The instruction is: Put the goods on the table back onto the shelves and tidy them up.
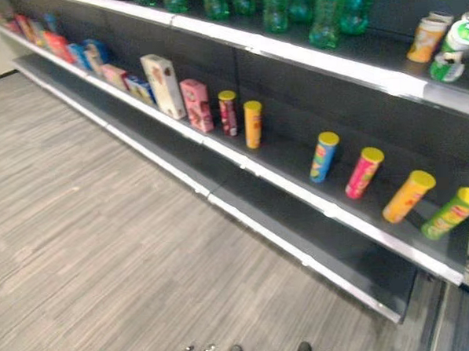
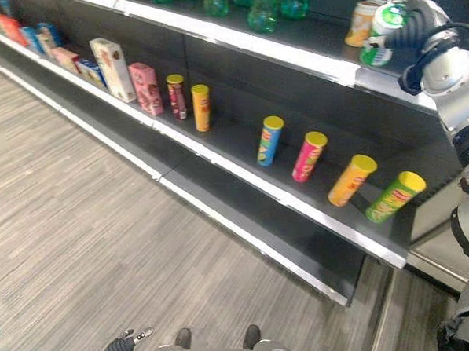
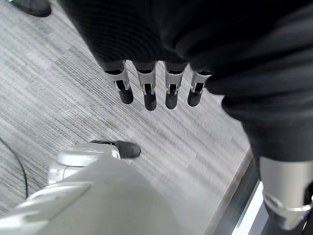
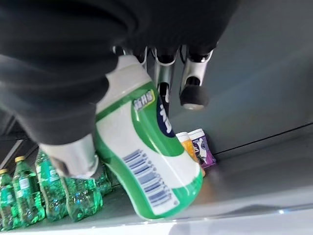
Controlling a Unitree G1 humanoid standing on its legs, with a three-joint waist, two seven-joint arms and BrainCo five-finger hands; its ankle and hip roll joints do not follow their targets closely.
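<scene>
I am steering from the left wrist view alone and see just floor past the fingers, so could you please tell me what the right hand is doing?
Observer: The right hand is up at the top shelf, curled round a green and white bottle.
Operator: Thank you. Is the bottle standing on the shelf yet?
Observer: I cannot tell whether it touches; it is tilted, its base at the shelf's front edge.
Operator: What stands close to it there?
Observer: An orange container stands right beside it, and green bottles stand further along to the left.
Operator: And my left hand?
Observer: The left hand hangs low over the floor, fingers straight, holding nothing.
</scene>
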